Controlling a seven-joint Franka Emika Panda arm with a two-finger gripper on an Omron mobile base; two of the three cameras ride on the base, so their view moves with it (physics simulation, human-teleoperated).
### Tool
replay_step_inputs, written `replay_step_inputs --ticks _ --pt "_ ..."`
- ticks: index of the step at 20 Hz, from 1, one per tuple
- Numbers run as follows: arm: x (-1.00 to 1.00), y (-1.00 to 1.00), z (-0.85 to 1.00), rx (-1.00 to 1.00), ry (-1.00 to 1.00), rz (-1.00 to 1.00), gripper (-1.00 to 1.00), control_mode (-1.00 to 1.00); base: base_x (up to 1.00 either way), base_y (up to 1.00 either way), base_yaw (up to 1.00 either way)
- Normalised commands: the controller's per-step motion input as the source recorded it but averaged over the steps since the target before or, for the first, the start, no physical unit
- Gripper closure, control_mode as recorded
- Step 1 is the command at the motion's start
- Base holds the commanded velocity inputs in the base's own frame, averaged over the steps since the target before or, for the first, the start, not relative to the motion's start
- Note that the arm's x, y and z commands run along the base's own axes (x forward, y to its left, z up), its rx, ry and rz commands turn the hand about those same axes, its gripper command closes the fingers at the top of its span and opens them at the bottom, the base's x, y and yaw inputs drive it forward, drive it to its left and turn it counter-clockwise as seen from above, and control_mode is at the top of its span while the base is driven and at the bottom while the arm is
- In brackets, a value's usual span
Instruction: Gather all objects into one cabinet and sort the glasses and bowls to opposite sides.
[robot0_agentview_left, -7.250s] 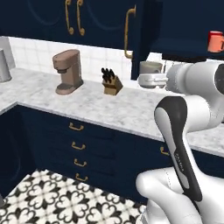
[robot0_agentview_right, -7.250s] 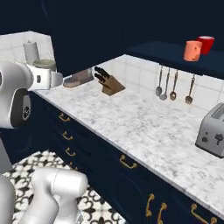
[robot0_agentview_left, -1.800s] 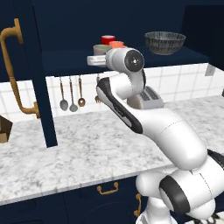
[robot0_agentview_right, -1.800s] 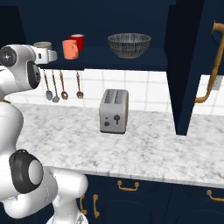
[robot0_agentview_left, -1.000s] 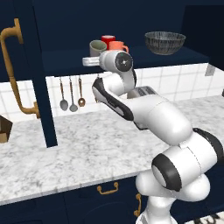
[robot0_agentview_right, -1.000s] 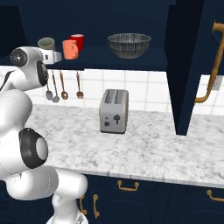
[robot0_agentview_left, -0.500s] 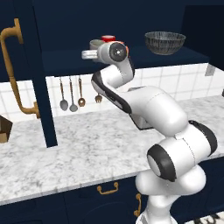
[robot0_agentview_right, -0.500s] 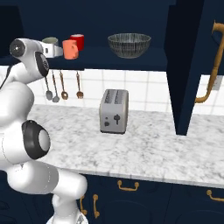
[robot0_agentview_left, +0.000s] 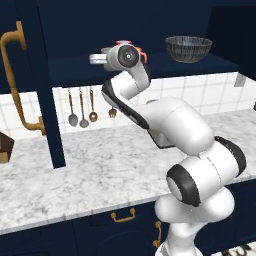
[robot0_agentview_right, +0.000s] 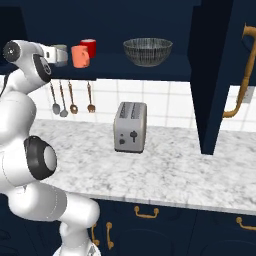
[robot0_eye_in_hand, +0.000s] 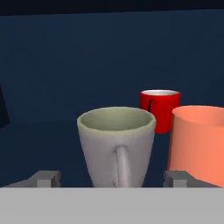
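While the cabinet (robot0_agentview_right: 210, 75) stands open, the bowl (robot0_agentview_right: 147, 51) sits at its right side, and the salmon mug (robot0_agentview_right: 79, 56) and red mug (robot0_agentview_right: 89, 47) at the left. The gripper (robot0_eye_in_hand: 113, 178), fingers spread apart, has the grey-beige mug (robot0_eye_in_hand: 116, 146) between them just beside the salmon one, so I judge only backing away is left.

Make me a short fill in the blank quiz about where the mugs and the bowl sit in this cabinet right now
The mug between the fingertips is coloured ____.
The bowl sits on the shelf directly above the ____.
In the hand view, the red mug stands ____ the salmon-orange mug.

Missing words: grey-beige; toaster; behind
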Motion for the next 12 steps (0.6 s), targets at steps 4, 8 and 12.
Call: replay_step_inputs --ticks 4,8,12 --pt "-0.20 -0.06 0.54 0.10 0.03 0.00 -1.00 -1.00 0.00 0.00 0.00" --pt "-0.37 -0.08 0.36 0.09 0.02 0.02 -1.00 -1.00 0.00 0.00 0.00" --pt "-0.73 -0.09 0.04 0.06 0.00 0.05 -1.00 -1.00 0.00 0.00 0.00"
